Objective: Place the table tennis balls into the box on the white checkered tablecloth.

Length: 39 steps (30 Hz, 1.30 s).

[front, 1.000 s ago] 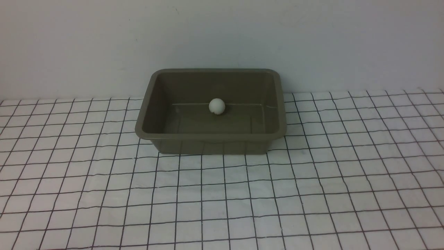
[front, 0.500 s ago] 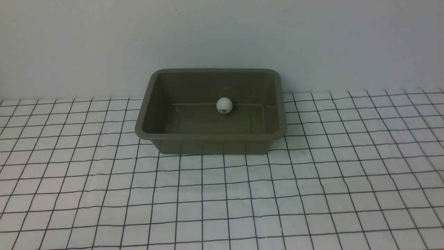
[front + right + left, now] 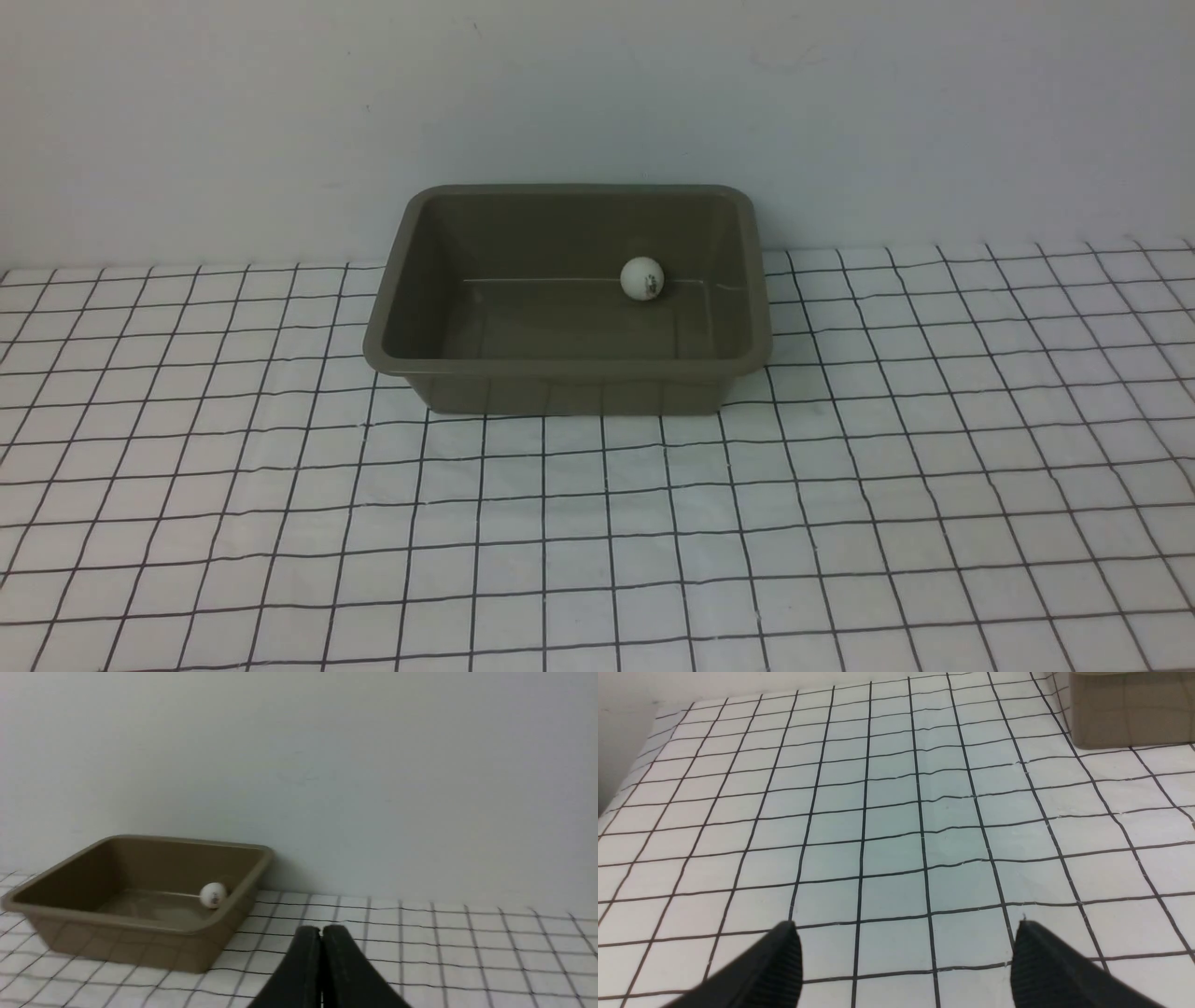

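Observation:
The white table tennis ball [image 3: 642, 278] lies inside the olive-grey box [image 3: 567, 364], against its far wall and right of the middle. The right wrist view shows the ball [image 3: 213, 895] in the box [image 3: 117, 945] too. The box stands on the white checkered tablecloth [image 3: 597, 523] near the back wall. No gripper shows in the front view. My left gripper [image 3: 906, 942] is open and empty above bare cloth, with a box corner [image 3: 1129, 714] far off. My right gripper [image 3: 321, 933] is shut and empty, well clear of the box.
A plain pale wall [image 3: 597, 93] rises right behind the box. The checkered cloth spreads to the left, right and front of the box.
The ball has rolled to the right along the box's far wall. The box has not moved.

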{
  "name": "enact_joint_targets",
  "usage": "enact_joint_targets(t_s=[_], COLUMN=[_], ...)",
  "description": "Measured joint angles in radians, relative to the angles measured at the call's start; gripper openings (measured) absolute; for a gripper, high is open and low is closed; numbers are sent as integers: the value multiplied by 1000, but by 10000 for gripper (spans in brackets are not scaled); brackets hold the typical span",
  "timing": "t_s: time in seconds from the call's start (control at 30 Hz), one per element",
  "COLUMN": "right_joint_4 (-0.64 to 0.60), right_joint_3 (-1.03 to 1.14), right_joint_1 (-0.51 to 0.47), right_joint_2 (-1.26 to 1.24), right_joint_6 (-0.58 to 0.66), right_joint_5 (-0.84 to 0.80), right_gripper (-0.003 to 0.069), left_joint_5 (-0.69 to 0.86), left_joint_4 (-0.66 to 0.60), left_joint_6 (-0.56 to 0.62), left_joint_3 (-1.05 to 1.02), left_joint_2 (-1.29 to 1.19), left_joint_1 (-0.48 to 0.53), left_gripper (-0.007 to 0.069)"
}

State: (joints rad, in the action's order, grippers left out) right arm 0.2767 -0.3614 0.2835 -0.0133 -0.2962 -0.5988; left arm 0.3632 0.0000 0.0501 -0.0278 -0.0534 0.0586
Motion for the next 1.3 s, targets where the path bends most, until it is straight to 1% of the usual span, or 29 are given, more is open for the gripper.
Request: enact_joint_targets(t_s=[0.1,0.2,0.27,0.37,0.53,0.67,0.93,1.07,1.3], right_joint_4=[-20,-47,-67,-85,-112,-114,-78,-75,-75], right_joint_3=[9,41,83,147,248,277,371,378,380], right_joint_1=[-143,-264,-328,-373,-386,-386,-386,-387,-387], right_joint_2=[0,0,0,0,0,0,0,0,0], right_joint_6=[0,0,1,1,1,1,1,3,4], right_joint_5=[-3,-2,3,12,62,79,136,189,200], right_gripper=[-12,-12,-12,-12,-12,-12,-12,-12,-12], left_joint_5=[0,0,0,0,0,0,0,0,0], left_joint_4=[0,0,0,0,0,0,0,0,0], left_joint_6=[0,0,0,0,0,0,0,0,0], left_joint_3=[0,0,0,0,0,0,0,0,0], left_joint_2=[0,0,0,0,0,0,0,0,0], left_joint_1=[0,0,0,0,0,0,0,0,0], left_gripper=[542,542,542,542,542,542,542,542,542])
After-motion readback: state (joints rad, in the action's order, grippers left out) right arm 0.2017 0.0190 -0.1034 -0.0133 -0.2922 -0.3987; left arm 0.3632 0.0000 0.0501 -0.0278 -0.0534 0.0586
